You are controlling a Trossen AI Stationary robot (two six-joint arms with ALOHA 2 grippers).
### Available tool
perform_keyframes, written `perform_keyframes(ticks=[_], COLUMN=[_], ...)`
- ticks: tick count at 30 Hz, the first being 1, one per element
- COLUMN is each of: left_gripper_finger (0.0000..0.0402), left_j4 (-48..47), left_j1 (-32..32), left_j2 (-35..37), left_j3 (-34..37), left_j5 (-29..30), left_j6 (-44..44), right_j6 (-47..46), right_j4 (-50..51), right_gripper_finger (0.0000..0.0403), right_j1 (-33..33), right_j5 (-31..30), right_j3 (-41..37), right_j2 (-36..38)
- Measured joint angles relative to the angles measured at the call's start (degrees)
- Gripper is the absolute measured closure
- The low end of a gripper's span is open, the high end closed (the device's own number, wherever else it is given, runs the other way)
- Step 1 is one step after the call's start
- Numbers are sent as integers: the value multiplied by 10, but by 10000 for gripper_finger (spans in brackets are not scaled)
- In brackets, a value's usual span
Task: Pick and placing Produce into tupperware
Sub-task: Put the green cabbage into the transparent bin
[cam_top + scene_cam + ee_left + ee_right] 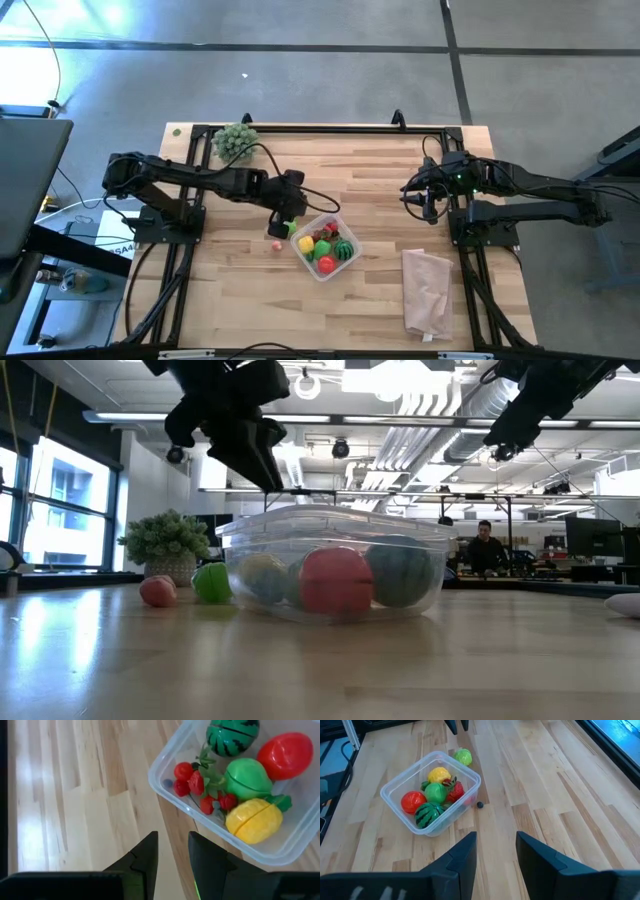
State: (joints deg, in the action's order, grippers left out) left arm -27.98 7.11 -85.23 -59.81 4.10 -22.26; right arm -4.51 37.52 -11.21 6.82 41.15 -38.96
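The clear tupperware [325, 250] rests on the table's middle. Inside lie a striped watermelon ball [232, 735], a red tomato [286, 754], a green fruit [247, 779], a yellow fruit [254, 820] and small red berries with leaves [197, 785]. A green toy [462, 756] and a small pink-red toy [158, 591] lie on the table just outside its left side. My left gripper [173, 851] hovers mostly closed above the table beside the tupperware's left edge, holding nothing. My right gripper [495, 852] waits open and raised over the table's right part.
A grey-green bushy ball [235, 142] sits at the far left corner. A pale pinkish bag [428, 292] lies near the right front. A tiny dark ball [480, 804] lies beside the tupperware. A person [486, 548] shows in the room behind.
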Motion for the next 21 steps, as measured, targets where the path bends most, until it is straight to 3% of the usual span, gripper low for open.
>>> perform_keyframes(ticks=[11, 17, 21], left_gripper_finger=[305, 305, 305], left_j4=[44, 17, -20], left_j1=[0, 0, 0], left_j2=[0, 0, 0], left_j3=[0, 0, 0], left_j5=[-22, -29, -45], left_j6=[2, -2, -50], right_j6=[0, 0, 0], right_j4=[0, 0, 0], right_gripper_finger=[274, 274, 274], right_j1=[0, 0, 0], right_j5=[0, 0, 0], right_j3=[0, 0, 0], right_j2=[0, 0, 0])
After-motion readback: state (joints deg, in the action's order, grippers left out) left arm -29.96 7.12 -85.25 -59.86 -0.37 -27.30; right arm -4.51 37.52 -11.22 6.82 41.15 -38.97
